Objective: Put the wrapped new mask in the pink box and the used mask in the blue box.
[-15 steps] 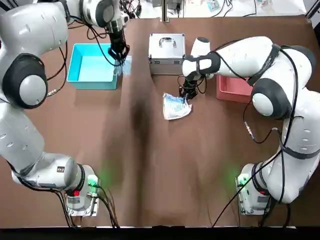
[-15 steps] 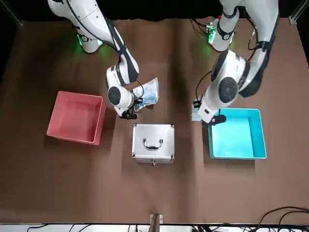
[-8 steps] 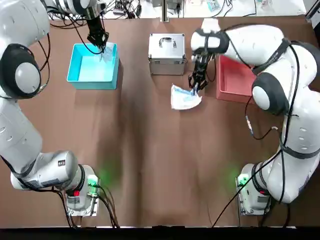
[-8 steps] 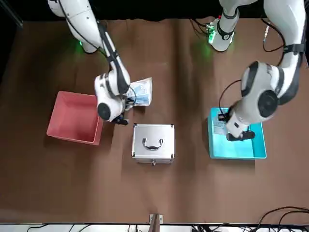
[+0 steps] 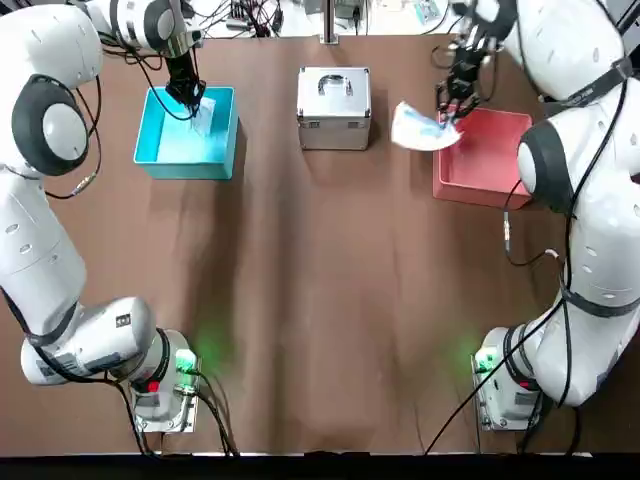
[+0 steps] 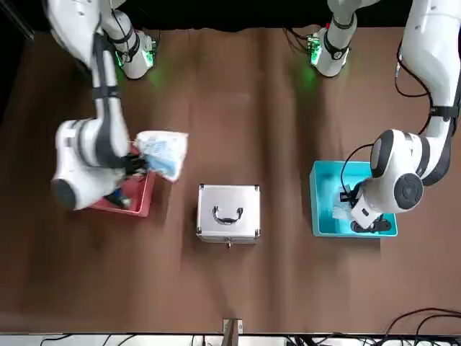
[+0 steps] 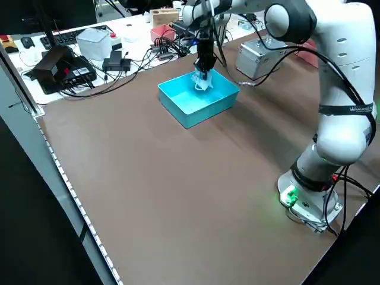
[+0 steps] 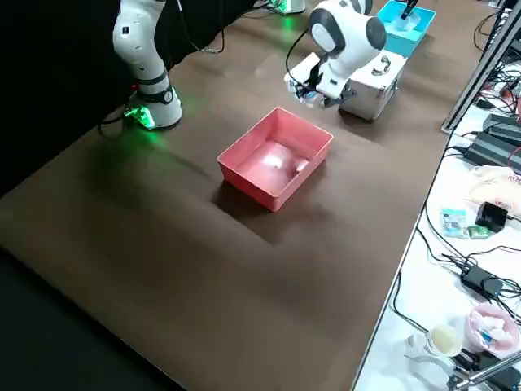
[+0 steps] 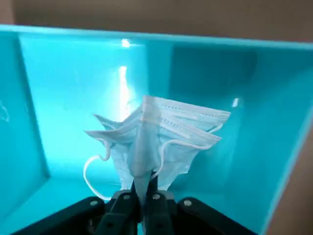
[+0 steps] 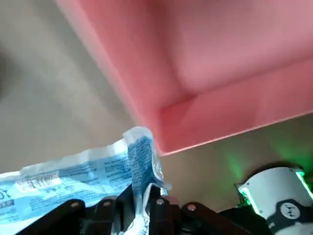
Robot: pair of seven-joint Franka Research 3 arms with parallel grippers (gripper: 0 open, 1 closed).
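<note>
A square silver metal case with a curved handle on its lid [image 5: 334, 106] is standing on the brown table surface [image 5: 320, 300], toward twelve o'clock in the top view, closed and upright. From the front camera the same case [image 6: 229, 213] is showing a small latch on the side facing that camera.

Beyond the table's far edge, black cables [image 5: 250, 15] are lying in loops on a white bench. In the left side view, a grey box-shaped device [image 7: 97, 43] and a black flat device [image 7: 64, 69] are sitting there. In the right side view, a black power adapter [image 8: 487, 279] is lying on this bench, with a small round pale container [image 8: 444, 338] toward five o'clock.
</note>
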